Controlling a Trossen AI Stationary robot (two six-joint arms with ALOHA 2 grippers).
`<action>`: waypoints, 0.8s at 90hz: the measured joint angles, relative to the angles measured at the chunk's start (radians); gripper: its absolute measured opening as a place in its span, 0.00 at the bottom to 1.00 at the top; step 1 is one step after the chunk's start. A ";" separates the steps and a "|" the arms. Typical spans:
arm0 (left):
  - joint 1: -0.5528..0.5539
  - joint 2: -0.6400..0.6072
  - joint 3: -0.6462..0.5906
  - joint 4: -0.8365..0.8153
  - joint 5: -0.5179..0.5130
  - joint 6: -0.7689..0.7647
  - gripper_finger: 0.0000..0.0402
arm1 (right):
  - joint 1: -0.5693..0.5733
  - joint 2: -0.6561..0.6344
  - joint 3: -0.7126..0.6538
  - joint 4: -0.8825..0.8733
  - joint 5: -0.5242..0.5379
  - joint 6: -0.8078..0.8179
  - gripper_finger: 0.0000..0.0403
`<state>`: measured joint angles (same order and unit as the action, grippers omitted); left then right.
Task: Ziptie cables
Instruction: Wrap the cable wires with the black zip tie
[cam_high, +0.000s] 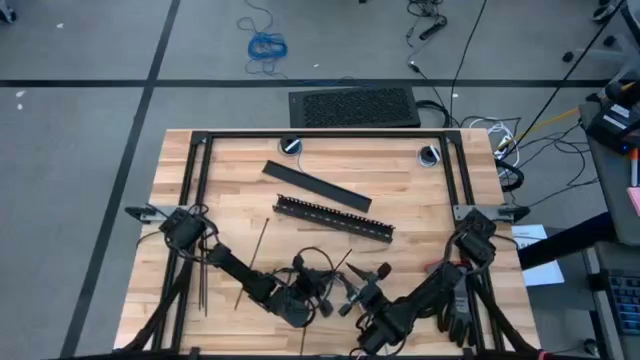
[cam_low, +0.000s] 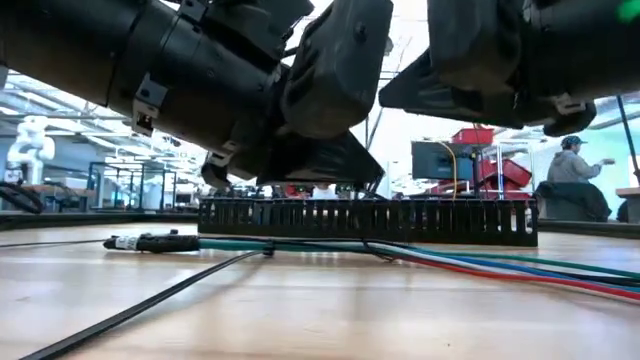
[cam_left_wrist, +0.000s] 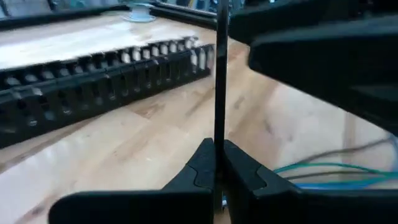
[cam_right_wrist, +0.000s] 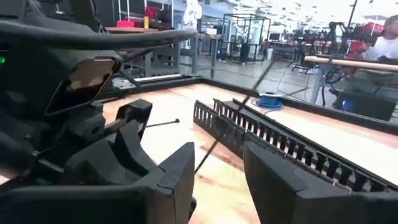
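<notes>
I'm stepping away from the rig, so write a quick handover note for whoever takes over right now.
Left gripper: shut on a thin black plastic ziptie, held upright near the table's front.
Right gripper: open, close beside the left one, holding nothing.
Thin blue, green and grey cables: lying on the wooden table, in front of the black slotted bar.
Spare black zipties: lying by the left arm.
Done: one ziptie fastened round the cables, a second one picked up.
Left: wrap and cinch the second ziptie.

Grey floor (cam_high: 80, 120), bright open workshop behind
</notes>
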<state>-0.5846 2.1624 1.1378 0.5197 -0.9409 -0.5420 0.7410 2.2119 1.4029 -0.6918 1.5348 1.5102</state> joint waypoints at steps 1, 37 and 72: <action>0.000 0.000 0.000 0.006 0.012 0.009 0.04 | 0.000 -0.002 0.000 0.000 -0.002 0.002 0.29; -0.011 0.000 0.000 0.131 0.069 0.135 0.04 | 0.032 -0.019 0.000 0.009 -0.026 0.020 0.17; -0.004 0.000 0.000 0.121 0.019 0.133 0.04 | 0.038 -0.018 0.000 0.011 -0.040 0.042 0.16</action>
<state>-0.5888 2.1624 1.1378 0.6411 -0.9218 -0.4089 0.7795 2.1937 1.4033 -0.6803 1.4950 1.5520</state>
